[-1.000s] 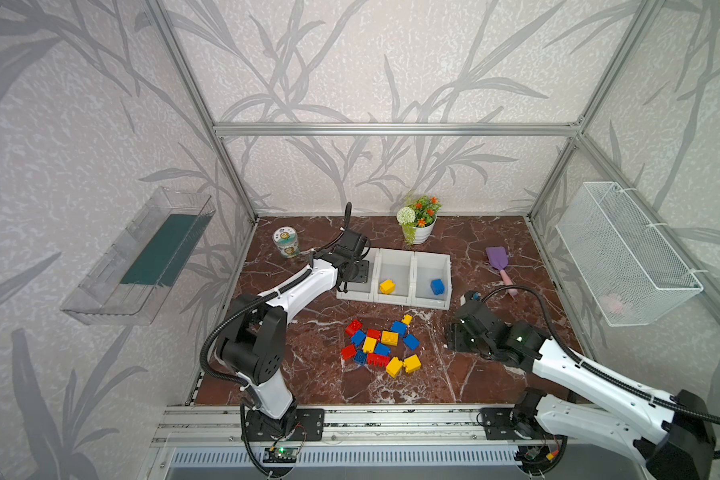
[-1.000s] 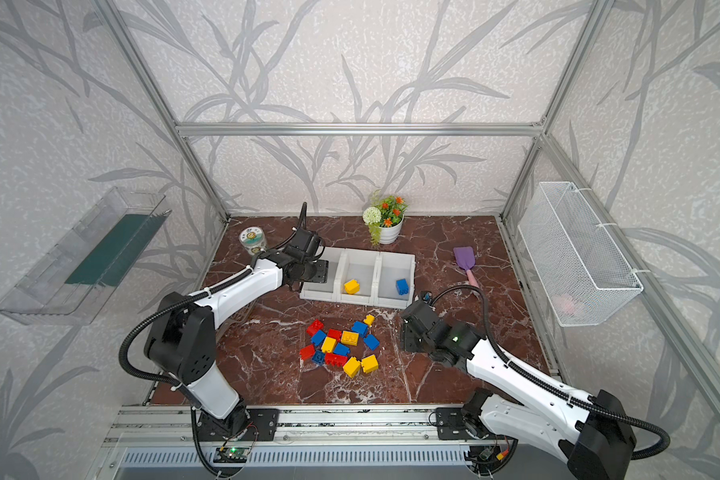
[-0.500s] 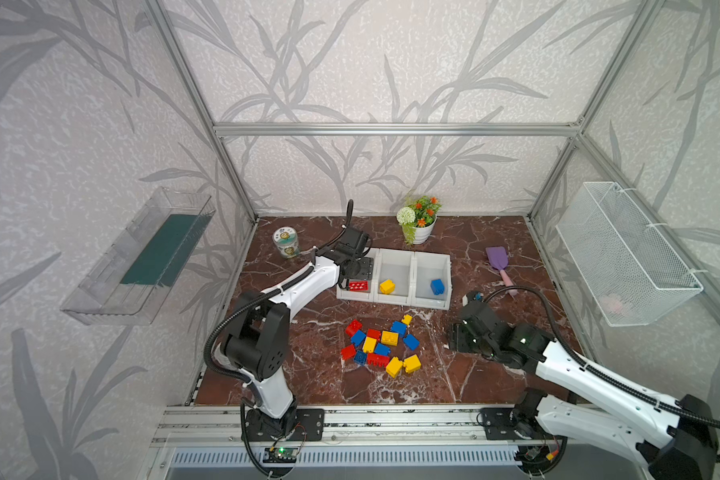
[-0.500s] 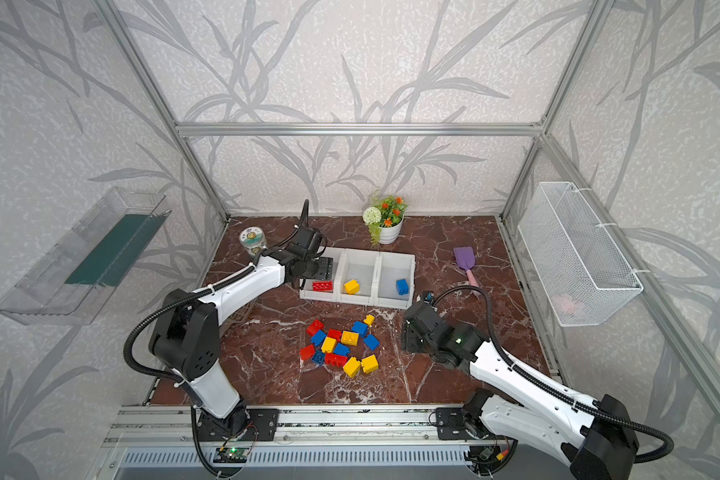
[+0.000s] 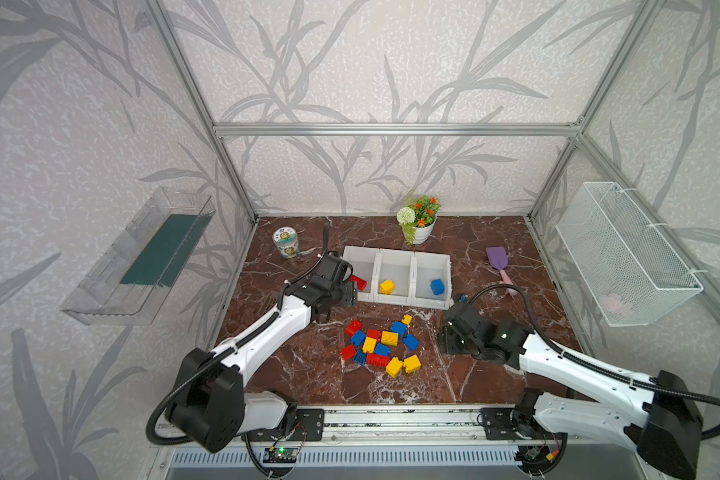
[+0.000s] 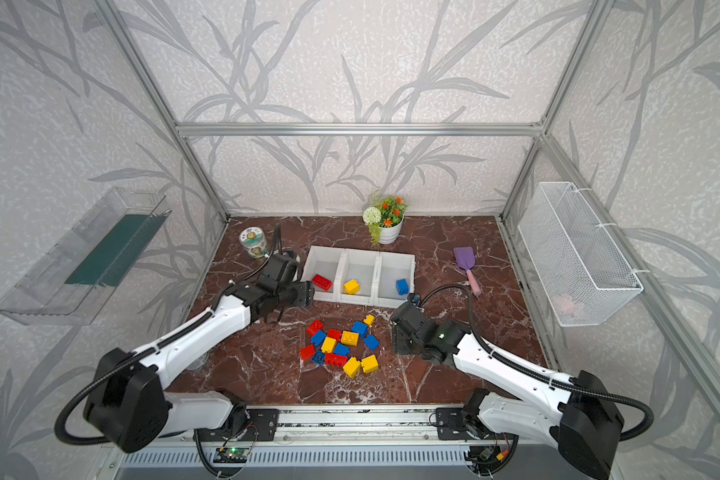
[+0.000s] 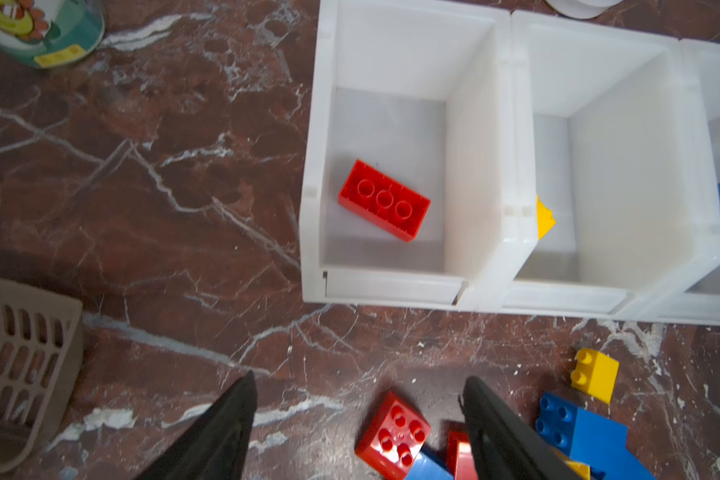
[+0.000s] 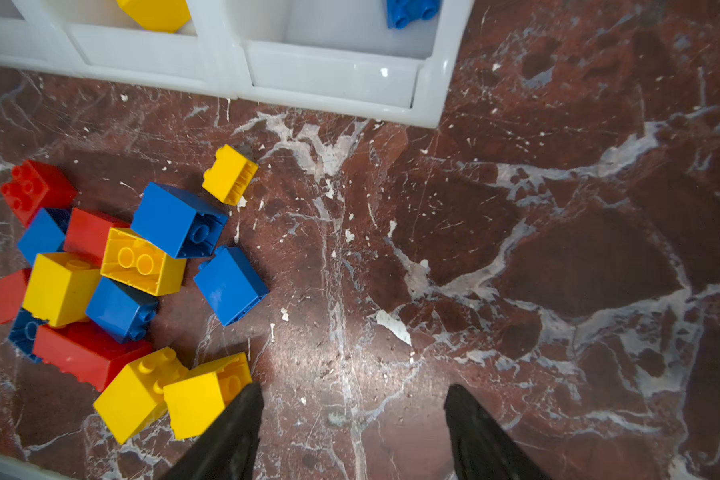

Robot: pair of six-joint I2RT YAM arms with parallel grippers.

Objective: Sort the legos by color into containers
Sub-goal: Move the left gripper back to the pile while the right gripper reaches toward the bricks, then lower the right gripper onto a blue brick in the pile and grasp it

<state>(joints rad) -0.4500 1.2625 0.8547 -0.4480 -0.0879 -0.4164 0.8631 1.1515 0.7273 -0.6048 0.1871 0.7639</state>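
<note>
Pose: left arm stretched forward, left claw (image 7: 356, 386) wide and empty, hovering over the bench (image 5: 308, 374) just in front of the leftmost bin. right arm low, right claw (image 8: 354, 392) also wide and empty, over bare marble beside the loose legos (image 5: 381, 347). Bench is red-brown marble with white veins. Leaf-print walls, aluminium frame. The containers (image 5: 377, 270) are three joined glossy white plastic bins: red brick (image 7: 384, 200) in the left one, yellow brick (image 5: 386, 286) middle, blue brick (image 5: 437, 286) right.

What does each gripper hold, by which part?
Nothing. The left gripper and right gripper are open and empty; the long red plastic brick lies loose in a white plastic bin.
</note>
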